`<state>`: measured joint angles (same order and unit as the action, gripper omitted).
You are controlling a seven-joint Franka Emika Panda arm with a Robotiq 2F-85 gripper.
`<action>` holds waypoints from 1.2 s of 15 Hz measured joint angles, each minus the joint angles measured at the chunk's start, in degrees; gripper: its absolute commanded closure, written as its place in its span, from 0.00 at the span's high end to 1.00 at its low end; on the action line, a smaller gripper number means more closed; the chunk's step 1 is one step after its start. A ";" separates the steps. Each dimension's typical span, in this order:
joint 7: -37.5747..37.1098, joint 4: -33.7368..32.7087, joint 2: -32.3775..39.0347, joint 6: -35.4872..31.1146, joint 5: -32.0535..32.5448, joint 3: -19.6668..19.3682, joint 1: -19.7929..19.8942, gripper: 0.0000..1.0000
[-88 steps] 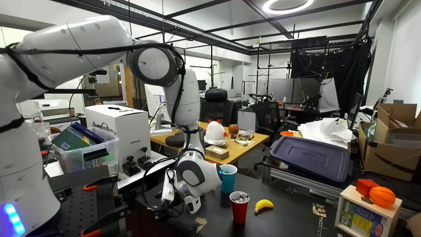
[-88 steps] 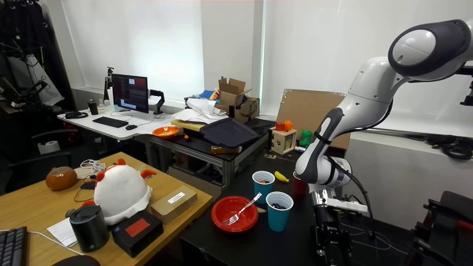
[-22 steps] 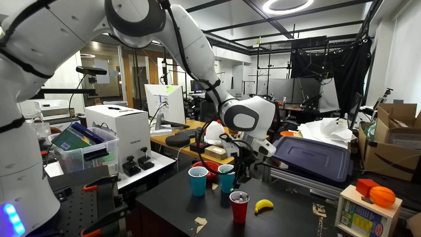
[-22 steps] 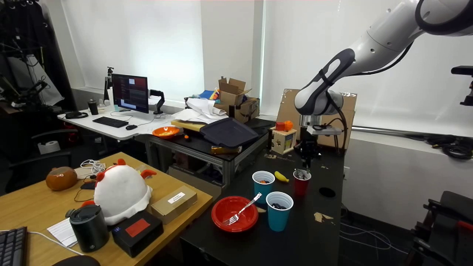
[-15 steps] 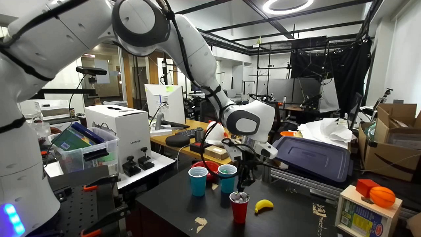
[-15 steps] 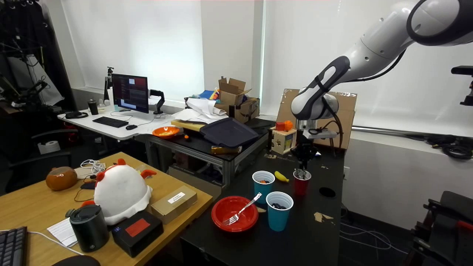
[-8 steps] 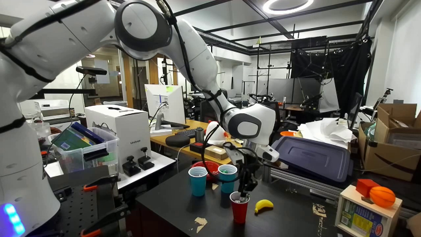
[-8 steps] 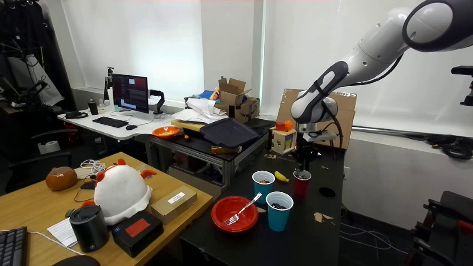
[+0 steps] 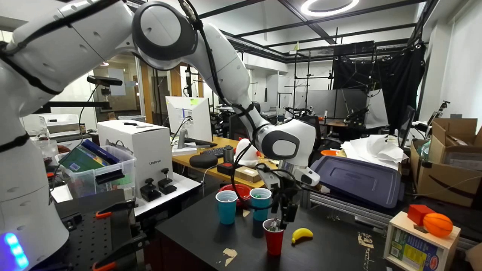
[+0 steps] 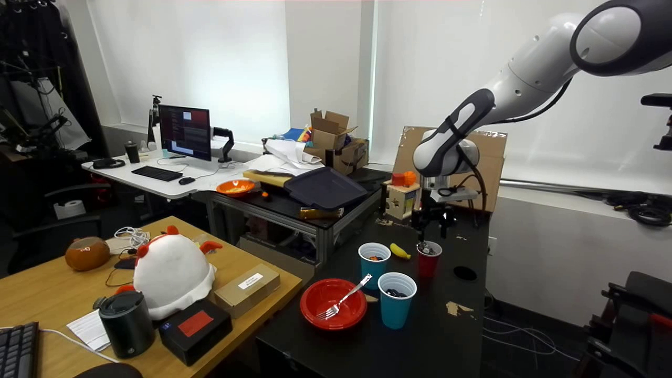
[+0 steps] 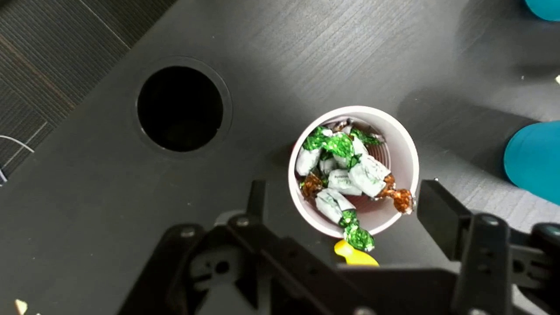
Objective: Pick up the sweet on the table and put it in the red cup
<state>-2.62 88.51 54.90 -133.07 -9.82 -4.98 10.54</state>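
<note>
The red cup [image 9: 274, 241] stands upright on the black table; it also shows in the other exterior view [image 10: 427, 266] and from above, with its white inner wall [image 11: 401, 159], in the wrist view. Several sweets [image 11: 344, 182] in white wrappers with green or orange twisted ends lie in it. One green end [image 11: 359, 237] and one orange end [image 11: 402, 201] stick out over the rim. My gripper [image 11: 345, 197] is open and empty right above the cup, its fingers on either side of the cup's mouth in the wrist view. It shows in both exterior views [image 9: 283, 219] [image 10: 433, 233].
A yellow banana [image 9: 302, 235] lies beside the cup. Two teal cups [image 9: 226, 212] [image 9: 260, 209] and a red bowl [image 10: 333, 326] with a fork stand nearby. A wooden box [image 10: 402, 199] is at the table's far end. A round hole [image 11: 180, 108] is in the tabletop.
Earlier my gripper was low at the table's near edge. It then rose, moved over the red cup and came down to its mouth. In the last half second the jaws opened there.
</note>
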 measured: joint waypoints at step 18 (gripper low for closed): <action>5.48 -1.42 -4.96 -4.19 4.93 1.27 -0.19 1.00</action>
<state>2.86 87.09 49.94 -137.25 -4.88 -3.70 10.35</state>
